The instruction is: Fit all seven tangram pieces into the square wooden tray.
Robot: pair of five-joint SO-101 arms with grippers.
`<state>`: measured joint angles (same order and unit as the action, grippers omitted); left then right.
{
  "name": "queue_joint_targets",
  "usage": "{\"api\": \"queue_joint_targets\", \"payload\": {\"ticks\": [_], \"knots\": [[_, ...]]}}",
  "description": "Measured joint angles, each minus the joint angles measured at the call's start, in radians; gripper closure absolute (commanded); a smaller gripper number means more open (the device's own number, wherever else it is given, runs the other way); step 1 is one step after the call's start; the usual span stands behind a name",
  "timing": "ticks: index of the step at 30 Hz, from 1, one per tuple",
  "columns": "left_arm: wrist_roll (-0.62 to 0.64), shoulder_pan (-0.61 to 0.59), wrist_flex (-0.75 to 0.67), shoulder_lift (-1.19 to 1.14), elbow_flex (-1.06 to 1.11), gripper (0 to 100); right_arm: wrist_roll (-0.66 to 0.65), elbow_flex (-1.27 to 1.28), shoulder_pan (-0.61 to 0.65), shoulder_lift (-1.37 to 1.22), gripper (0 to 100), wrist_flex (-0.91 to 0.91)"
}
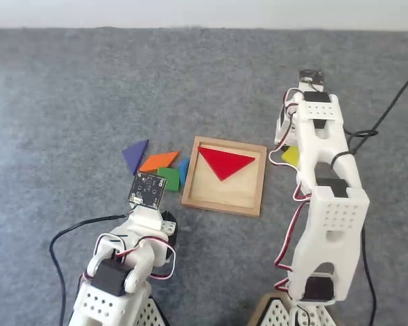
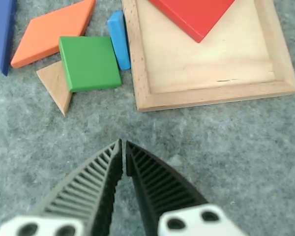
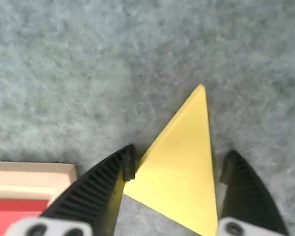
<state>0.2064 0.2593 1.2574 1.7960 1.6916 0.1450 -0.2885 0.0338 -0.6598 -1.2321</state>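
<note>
Left gripper (image 2: pixel 123 145) hanging nearly closed and empty over grey carpet (image 2: pixel 246 162) near of the wooden tray (image 1: pixel 221 206), red triangle (image 1: pixel 224 163) lying in its far half, right gripper (image 3: pixel 181 153) gaping wide, straddling the yellow triangle (image 3: pixel 182 177) lying flat right of the tray, green square (image 2: pixel 88 63) lying left.

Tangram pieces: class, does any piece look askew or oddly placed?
The light blue piece shows only a narrow face, seemingly standing on edge between the green square and the outer wall of the tray. The green square also seems to overlap the plain wooden triangle.
</note>
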Motion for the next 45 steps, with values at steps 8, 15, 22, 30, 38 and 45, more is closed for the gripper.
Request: {"api": "queue_joint_targets", "payload": {"ticks": [8, 15, 22, 30, 38, 45], "knots": [[0.0, 0.0, 0.0, 0.0, 0.0, 99, -0.126, -0.02, -0.049, -0.006, 70.5, -0.061], [0.0, 0.0, 0.0, 0.0, 0.0, 99, -0.31, -0.02, -0.008, -0.009, 68.2, -0.118], [0.0, 0.0, 0.0, 0.0, 0.0, 99, -0.532, 0.035, -0.009, 0.046, 68.2, -0.144], [0.0, 0.0, 0.0, 0.0, 0.0, 99, -0.684, 0.218, -0.003, 0.129, 68.2, -0.04], [0.0, 0.0, 0.0, 0.0, 0.0, 99, -0.819, 0.256, 0.011, 0.206, 68.2, -0.058], [0.0, 0.0, 0.0, 0.0, 0.0, 99, -0.804, 0.258, 0.069, 0.342, 68.3, -0.101]]}}
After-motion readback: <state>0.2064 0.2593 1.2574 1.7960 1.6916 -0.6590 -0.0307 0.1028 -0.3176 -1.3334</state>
